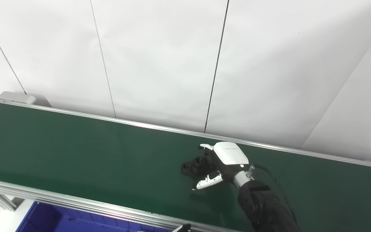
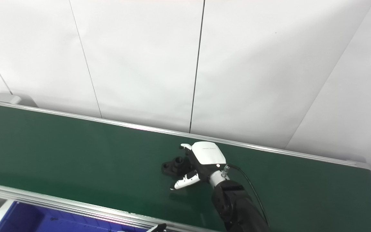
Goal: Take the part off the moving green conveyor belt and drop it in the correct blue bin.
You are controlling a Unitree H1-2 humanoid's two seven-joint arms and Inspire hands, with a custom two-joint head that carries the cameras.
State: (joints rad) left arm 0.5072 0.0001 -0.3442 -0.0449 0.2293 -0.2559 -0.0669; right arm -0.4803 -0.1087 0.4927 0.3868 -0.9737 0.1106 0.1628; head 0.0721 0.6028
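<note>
On the green conveyor belt (image 1: 76, 151), the right hand (image 1: 222, 162) reached in from the lower right with its fingers spread apart, the white-tipped thumb (image 1: 206, 182) stretched toward the near rail and another white fingertip (image 1: 205, 147) curled on the far side, the two well separated with the black part (image 1: 193, 165) lying between and just to the left of them. Whether any finger actually touched the part could not be told from either view, since the dark fingers and the dark part merged where they met; the hand was not closed around it. The part, a low black piece with a short upright cylindrical boss and rounded lugs, rested flat on the belt, its long axis running roughly along the belt's length, from lower left toward the palm at upper right, with the boss opening facing upward. The hand's white back plate faced up and toward the camera, the wrist and a thin black cable trailing back to the dark forearm (image 1: 262, 206) that rose from the bottom edge. Aluminium rails (image 1: 76, 204) framed the belt on its near and far sides, with a white panelled wall (image 1: 159, 58) behind. A blue bin (image 1: 43, 219) showed below the near rail at lower left. At the bottom edge, a small dark tip poked into view, too little of it visible to identify.
</note>
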